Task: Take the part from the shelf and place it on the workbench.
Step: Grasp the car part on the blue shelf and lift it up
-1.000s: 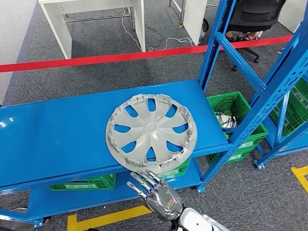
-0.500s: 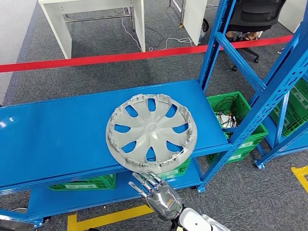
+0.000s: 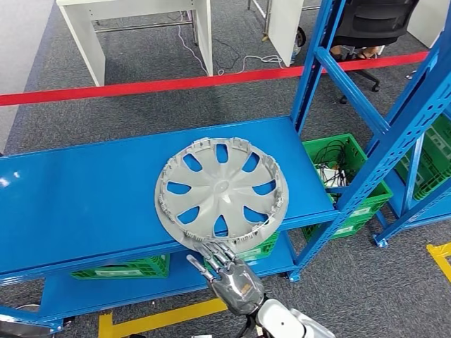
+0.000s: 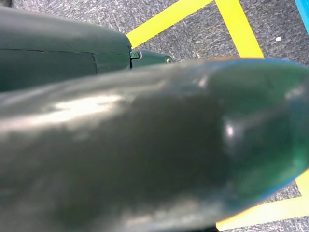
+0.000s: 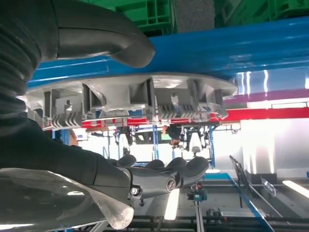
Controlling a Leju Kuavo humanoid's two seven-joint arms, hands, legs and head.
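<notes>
A grey hubcap (image 3: 222, 190) lies flat on the blue shelf (image 3: 79, 197), its near rim hanging a little over the shelf's front edge. My right hand (image 3: 234, 278) comes up from below that edge, fingers spread, fingertips at the near rim. In the right wrist view the hubcap's ribbed rim (image 5: 146, 96) sits between the thick thumb (image 5: 109, 43) and the dark fingers (image 5: 164, 174), with a gap on both sides. The right hand (image 5: 36, 145) holds nothing.
Blue rack uprights (image 3: 313, 63) rise at the shelf's right end. Green crates (image 3: 345, 162) stand on the floor to the right and under the shelf. Red tape (image 3: 159, 84) crosses the carpet behind, with a white desk (image 3: 106, 21) beyond. Yellow floor lines (image 3: 159, 317) run below the shelf.
My right hand has moved forward and slightly left, so its fingertips now reach the hubcap's near rim. The hubcap has not moved.
</notes>
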